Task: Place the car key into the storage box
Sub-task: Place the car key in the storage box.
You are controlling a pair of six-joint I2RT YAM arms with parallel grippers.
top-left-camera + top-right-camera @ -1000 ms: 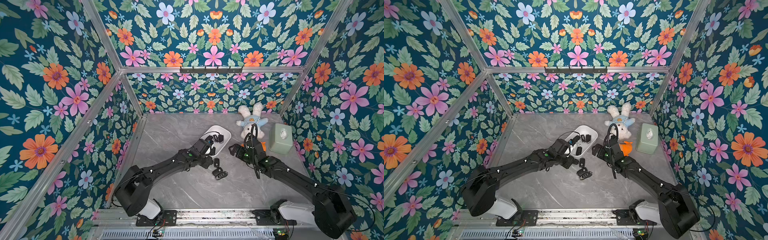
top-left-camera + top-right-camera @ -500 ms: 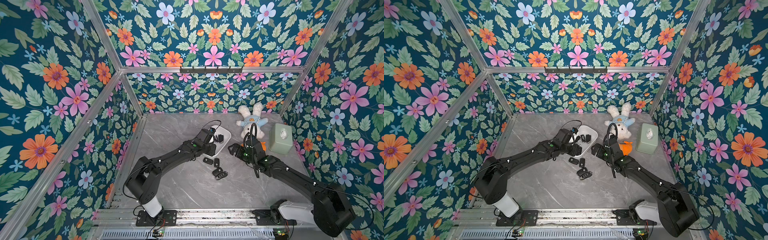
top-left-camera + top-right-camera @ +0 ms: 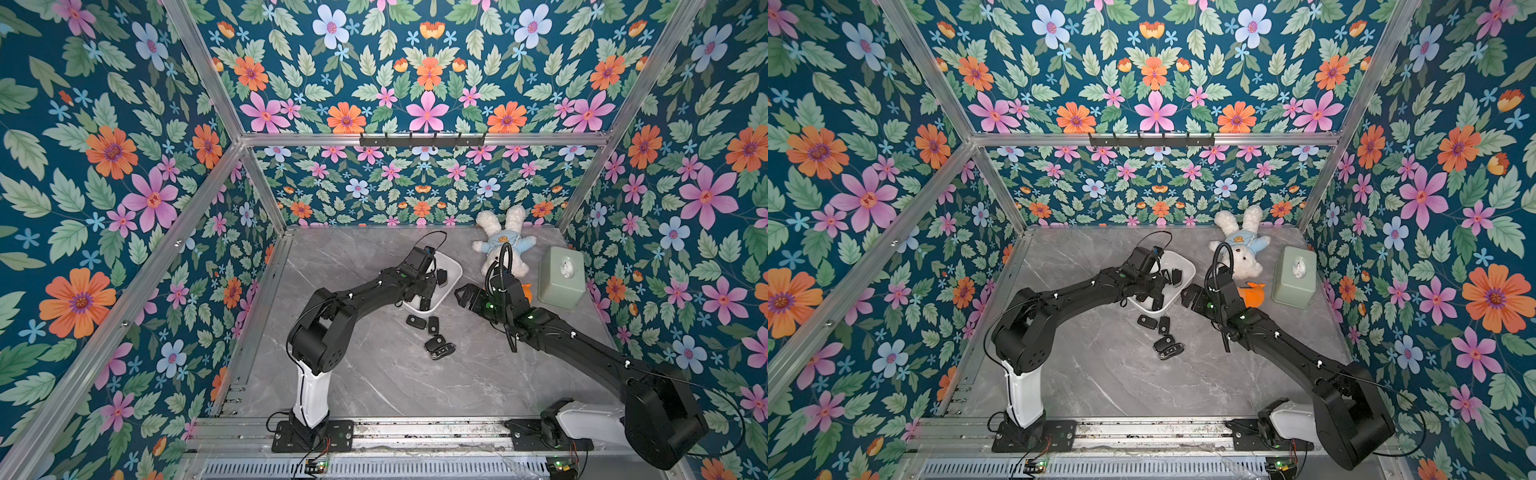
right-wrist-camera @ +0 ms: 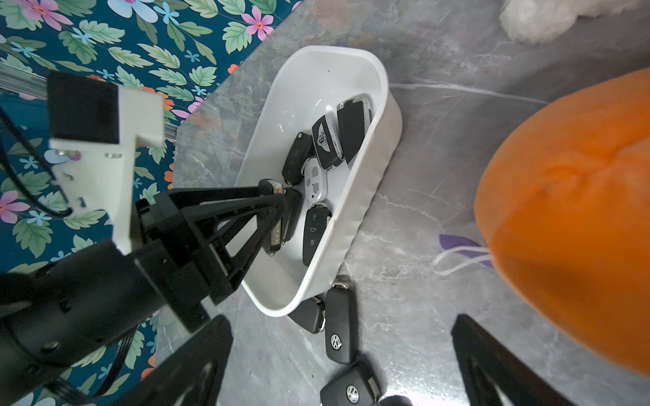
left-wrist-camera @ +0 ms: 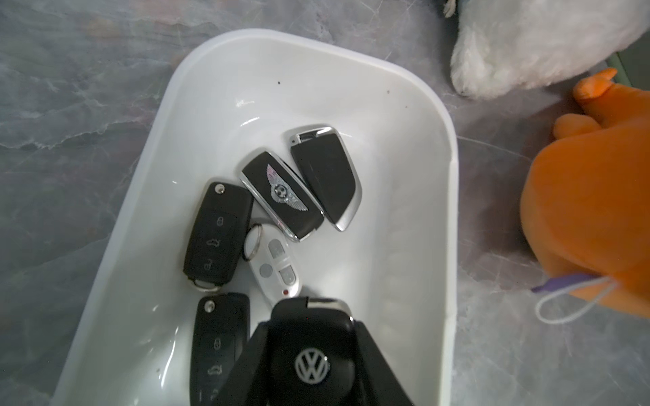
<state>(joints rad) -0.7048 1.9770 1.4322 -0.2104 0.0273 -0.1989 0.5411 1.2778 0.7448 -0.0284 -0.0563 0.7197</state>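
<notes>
Delivery step: my left jaws clamp the car key [image 5: 313, 355] low inside the storage box [image 5: 415, 197], over the keys [image 5: 281, 189] already there; next I judge I need only open and lift clear. Right jaws gape wide, empty, beside the box. A second ago my left wrist sat back at the box's near rim; right arm unchanged.

On the marble worktop [image 3: 374, 382] a white box [image 3: 456, 269] sits near the middle, with black car keys [image 3: 433, 325] just beside it. A plush rabbit [image 3: 500, 243], an orange toy [image 3: 527, 291] and a tissue box [image 3: 559, 284] lie toward the far right corner.
</notes>
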